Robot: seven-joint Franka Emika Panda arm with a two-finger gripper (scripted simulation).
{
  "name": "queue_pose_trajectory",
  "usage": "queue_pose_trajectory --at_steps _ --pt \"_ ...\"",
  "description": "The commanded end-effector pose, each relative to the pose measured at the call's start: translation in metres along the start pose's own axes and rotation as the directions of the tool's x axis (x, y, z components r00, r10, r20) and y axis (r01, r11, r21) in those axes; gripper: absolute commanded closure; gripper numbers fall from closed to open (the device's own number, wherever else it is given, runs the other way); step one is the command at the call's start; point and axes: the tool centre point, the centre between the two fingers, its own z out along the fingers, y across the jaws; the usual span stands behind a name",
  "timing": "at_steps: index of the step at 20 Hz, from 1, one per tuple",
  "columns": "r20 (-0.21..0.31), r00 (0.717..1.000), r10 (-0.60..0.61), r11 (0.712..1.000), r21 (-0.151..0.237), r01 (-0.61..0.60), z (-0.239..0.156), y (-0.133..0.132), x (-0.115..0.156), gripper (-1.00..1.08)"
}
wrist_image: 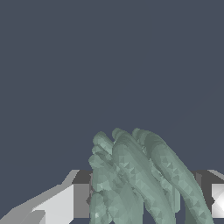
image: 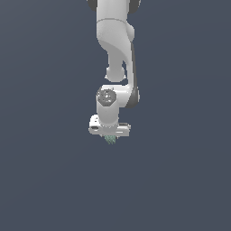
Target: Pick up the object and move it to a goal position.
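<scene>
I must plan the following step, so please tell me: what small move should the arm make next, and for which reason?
Probably carry it slowly toward the goal, with the grip kept closed. The teal-green object sits between the fingers of the gripper and pokes out just below it. No goal marker shows in either view, so I cannot tell the direction.

Exterior view: distant, facing the arm [image: 115, 54]; wrist view: close between the fingers [wrist_image: 57, 205]; shared: object [image: 110, 139]

Pretty flat, even lighting, kinda dim overall with that slate-blue backdrop. The white arm [image: 115, 40] is brightest up top, shaded underneath. No cast shadows or glare, no blur. Wrist view is sharp, the cactus clump [wrist_image: 135, 179] shows faceted polygon shading.
</scene>
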Motion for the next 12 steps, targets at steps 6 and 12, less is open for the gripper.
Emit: queue_pose_trajectory --at_steps 6,12 --pt "0.001 1.0 0.0 1.0 0.0 0.0 -0.011 -0.001 -0.003 1.08" --pt "0.001 1.0 0.0 1.0 0.0 0.0 -0.041 -0.003 -0.01 1.08"
